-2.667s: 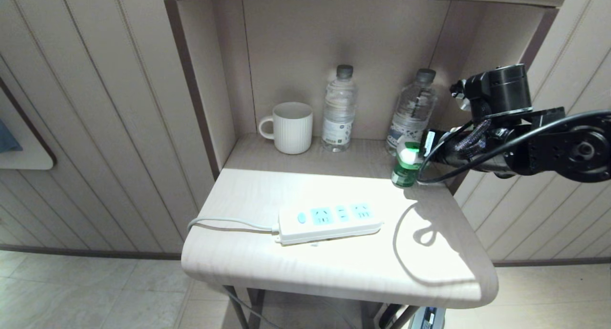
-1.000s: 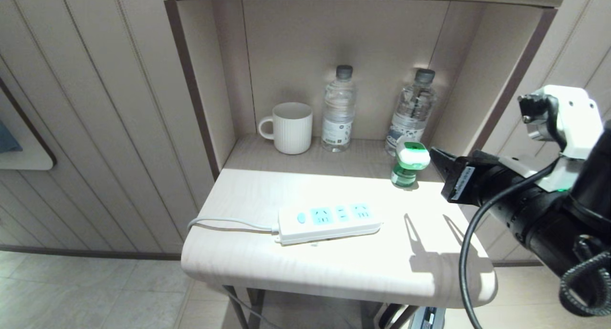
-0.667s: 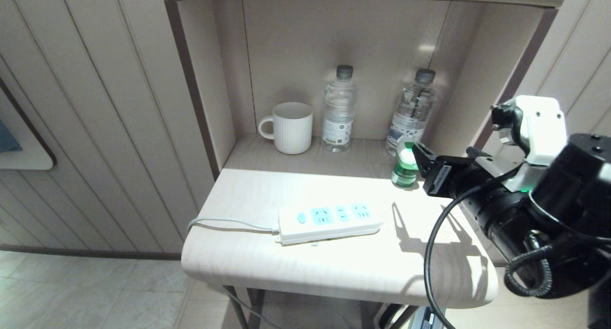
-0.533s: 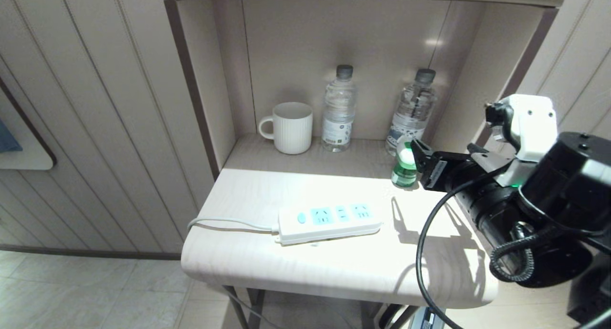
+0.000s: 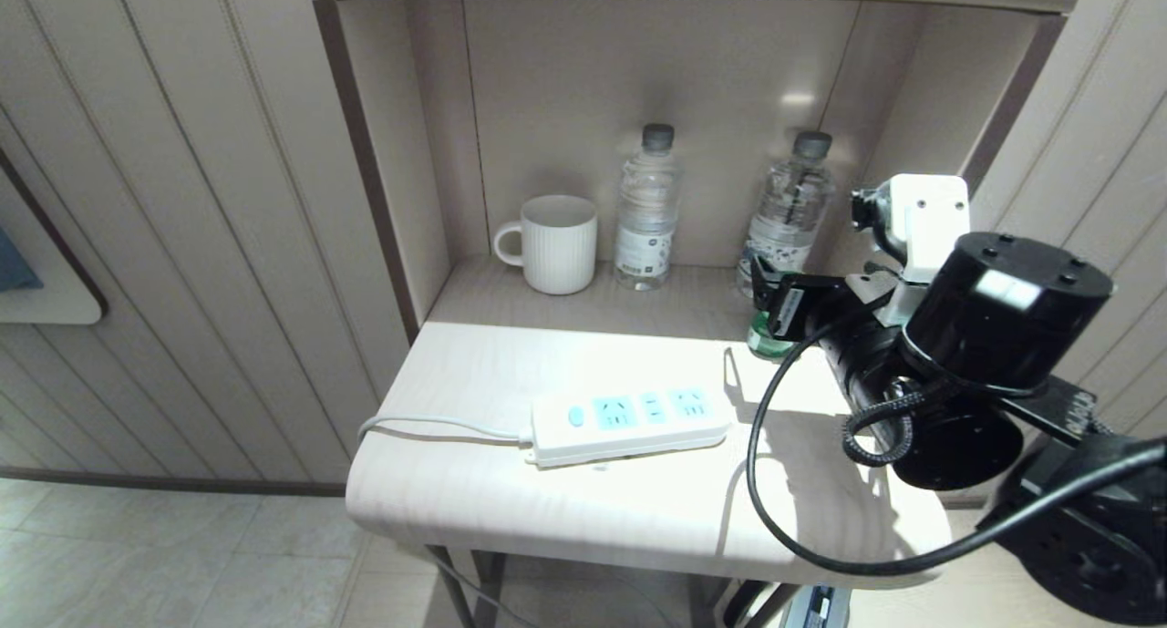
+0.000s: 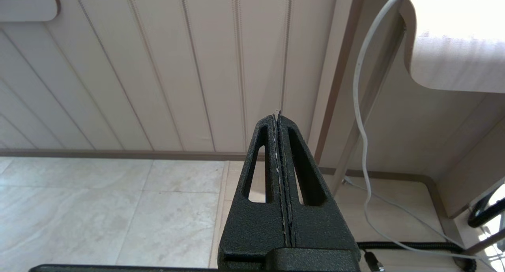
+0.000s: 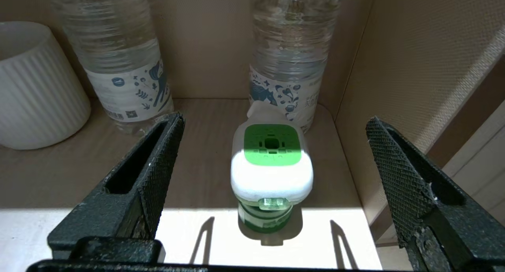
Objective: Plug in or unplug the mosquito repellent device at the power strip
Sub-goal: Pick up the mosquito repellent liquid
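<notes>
A pale wood bedside table (image 5: 638, 509) stands against beige panelled walls over a tiled floor, its rear alcove holding a ribbed white mug (image 5: 558, 243) and two clear water bottles (image 5: 647, 207); the power strip (image 5: 629, 423) lies flat near the front edge with every socket vacant. The right wrist view alone shows the mosquito repellent device (image 7: 271, 173) upright before the right-hand bottle, centred between the spread fingers of the right gripper (image 7: 272, 173), untouched. The left wrist view alone shows the left gripper (image 6: 278, 116) pressed together below table level.
</notes>
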### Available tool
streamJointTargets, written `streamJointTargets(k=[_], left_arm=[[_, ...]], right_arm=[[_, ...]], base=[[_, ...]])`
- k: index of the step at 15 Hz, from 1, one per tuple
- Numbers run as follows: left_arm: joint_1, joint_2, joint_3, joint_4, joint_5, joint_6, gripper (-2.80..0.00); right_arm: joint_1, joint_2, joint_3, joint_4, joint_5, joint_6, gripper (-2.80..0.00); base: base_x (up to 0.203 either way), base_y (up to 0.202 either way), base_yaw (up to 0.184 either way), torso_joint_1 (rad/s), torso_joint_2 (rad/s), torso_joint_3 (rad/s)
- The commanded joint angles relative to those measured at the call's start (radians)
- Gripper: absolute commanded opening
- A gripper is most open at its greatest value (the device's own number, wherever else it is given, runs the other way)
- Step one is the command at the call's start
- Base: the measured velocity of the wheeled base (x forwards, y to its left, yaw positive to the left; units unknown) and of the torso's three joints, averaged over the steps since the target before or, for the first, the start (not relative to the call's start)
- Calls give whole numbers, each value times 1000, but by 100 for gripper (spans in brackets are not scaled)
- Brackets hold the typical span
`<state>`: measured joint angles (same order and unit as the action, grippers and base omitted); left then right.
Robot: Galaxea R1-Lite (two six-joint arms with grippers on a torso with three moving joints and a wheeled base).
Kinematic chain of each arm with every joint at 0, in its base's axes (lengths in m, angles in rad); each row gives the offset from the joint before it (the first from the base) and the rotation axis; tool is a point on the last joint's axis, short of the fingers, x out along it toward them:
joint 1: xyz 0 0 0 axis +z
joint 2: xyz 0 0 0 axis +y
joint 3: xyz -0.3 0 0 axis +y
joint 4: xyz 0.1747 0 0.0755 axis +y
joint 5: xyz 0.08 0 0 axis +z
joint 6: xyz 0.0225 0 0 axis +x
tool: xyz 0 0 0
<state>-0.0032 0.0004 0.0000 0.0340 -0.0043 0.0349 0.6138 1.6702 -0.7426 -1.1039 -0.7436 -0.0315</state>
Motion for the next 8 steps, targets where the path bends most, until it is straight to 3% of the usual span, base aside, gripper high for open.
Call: streamJointTargets(k=[1, 6, 8], left_arm=[[0, 0, 0, 0, 0, 0, -280], [0, 0, 0, 0, 0, 0, -280], [0, 0, 0, 0, 0, 0, -280]], right_arm=[[-8, 46, -8, -33, -4, -12, 0], [-17, 116, 2, -199, -3, -120, 0], [-19, 147, 4, -229, -1, -126, 0]], base=[[0, 0, 0, 0, 0, 0], [0, 0, 0, 0, 0, 0], [0, 0, 0, 0, 0, 0]])
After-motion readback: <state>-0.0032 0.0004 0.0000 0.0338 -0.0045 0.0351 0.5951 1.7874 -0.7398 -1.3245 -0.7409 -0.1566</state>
